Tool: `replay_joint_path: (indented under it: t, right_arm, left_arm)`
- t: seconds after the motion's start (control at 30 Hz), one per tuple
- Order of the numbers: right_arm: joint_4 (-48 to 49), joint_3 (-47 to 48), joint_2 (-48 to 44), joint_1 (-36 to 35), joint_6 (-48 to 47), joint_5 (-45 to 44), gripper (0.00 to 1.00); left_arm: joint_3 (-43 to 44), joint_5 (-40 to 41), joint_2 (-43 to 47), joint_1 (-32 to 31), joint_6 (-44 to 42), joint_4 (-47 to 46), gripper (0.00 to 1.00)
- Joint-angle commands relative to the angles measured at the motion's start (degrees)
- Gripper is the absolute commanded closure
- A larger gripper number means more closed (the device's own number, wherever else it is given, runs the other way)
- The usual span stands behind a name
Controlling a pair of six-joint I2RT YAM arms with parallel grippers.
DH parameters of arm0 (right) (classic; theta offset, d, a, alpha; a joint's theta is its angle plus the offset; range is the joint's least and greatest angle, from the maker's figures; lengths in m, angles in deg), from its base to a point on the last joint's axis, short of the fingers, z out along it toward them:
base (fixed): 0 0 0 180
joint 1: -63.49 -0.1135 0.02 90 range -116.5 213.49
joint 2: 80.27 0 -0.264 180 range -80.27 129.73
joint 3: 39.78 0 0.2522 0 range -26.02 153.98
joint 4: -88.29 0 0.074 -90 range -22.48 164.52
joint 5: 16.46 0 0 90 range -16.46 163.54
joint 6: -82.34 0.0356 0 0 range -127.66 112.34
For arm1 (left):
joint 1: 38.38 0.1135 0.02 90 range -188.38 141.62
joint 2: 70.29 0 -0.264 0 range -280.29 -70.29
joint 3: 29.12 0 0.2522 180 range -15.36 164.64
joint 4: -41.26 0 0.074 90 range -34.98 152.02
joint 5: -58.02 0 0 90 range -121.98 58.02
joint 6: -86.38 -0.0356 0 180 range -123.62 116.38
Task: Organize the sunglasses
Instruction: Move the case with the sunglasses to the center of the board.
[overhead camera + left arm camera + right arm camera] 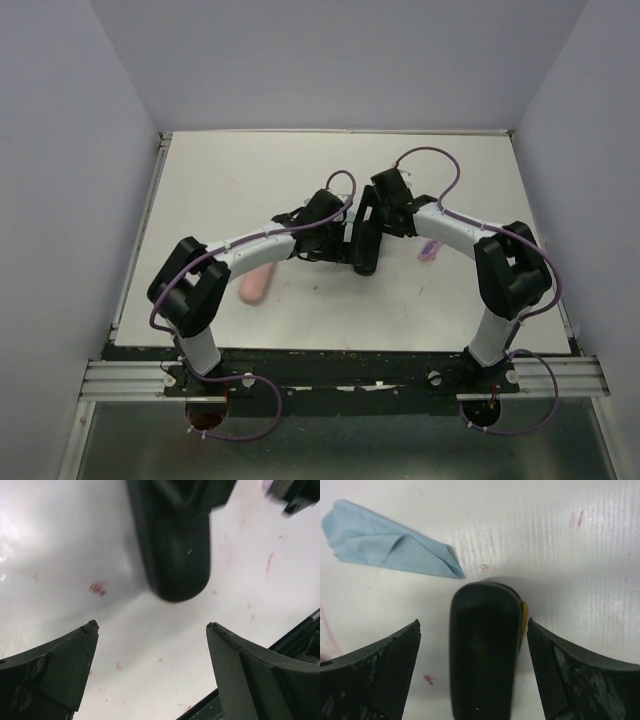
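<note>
The white tabletop [250,180] fills the middle of the top view, walled by pale panels. The left arm [245,248] and the right arm [455,228] both reach in from the bottom corners and meet just above the centre of the frame, over an oblong black case [365,245].

In the right wrist view the black case lies lengthwise in the lower centre, between the two fingers of the right claw [473,621]. The fingers stand apart, and a strip of bare tabletop shows on each side of the case, so nothing is clamped. A thin yellow-orange sliver [523,622] shows along the case's right edge; I cannot tell whether it is the orange pair.

In the left wrist view the rounded end of the case hangs in the upper centre. The left claw [152,625] sits at the bottom of the frame, its fingers wide apart with only tabletop between them.

A pink case [255,285] lies left of centre in the top view, just below the left arm. A crumpled light blue cloth [385,545] lies in the upper left of the right wrist view, its corner near the black case.

The pale pink-purple sunglasses [430,250] sit right of centre, just under the right arm.

Small red-pink smears [97,587] dot the tabletop.
</note>
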Motion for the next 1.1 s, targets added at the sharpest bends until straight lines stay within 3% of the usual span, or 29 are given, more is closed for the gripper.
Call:
replay_joint_path:
  t: [0.0,0.2,0.47,0.63,0.73,0.83,1.0,1.07]
  right_arm:
    - [-6.0,0.8,1.6,-1.5,2.9,-9.3,0.00]
    - [-7.4,2.6,3.0,-2.6,2.6,-11.4,0.00]
    - [-9.1,7.2,7.6,-5.8,1.2,-14.2,0.00]
    - [-12.9,9.8,10.5,-6.3,3.0,-17.3,0.10]
    - [-12.8,9.4,11.3,-6.5,3.4,-17.5,0.24]
    - [-12.3,9.3,11.3,-6.6,3.0,-17.7,0.45]
    - [-10.6,7.6,9.3,-6.9,1.8,-19.1,0.99]
    - [-8.3,6.1,8.0,-7.0,0.4,-18.5,0.99]
  left_arm:
    - [-9.9,6.3,11.5,0.6,4.4,-1.7,0.01]
    - [-20.6,12.7,24.7,0.6,8.2,-0.5,0.01]
    - [-29.0,20.1,35.6,1.5,11.3,4.0,0.01]
    - [-31.1,21.4,38.0,2.2,11.2,4.2,0.01]
    - [-31.1,21.6,38.1,2.4,11.1,4.1,0.01]
    - [-30.9,21.2,37.6,2.4,11.0,3.8,0.01]
    - [-30.5,20.7,36.2,2.6,10.9,3.3,0.01]
    - [-30.0,20.2,35.5,2.6,10.7,3.2,0.01]
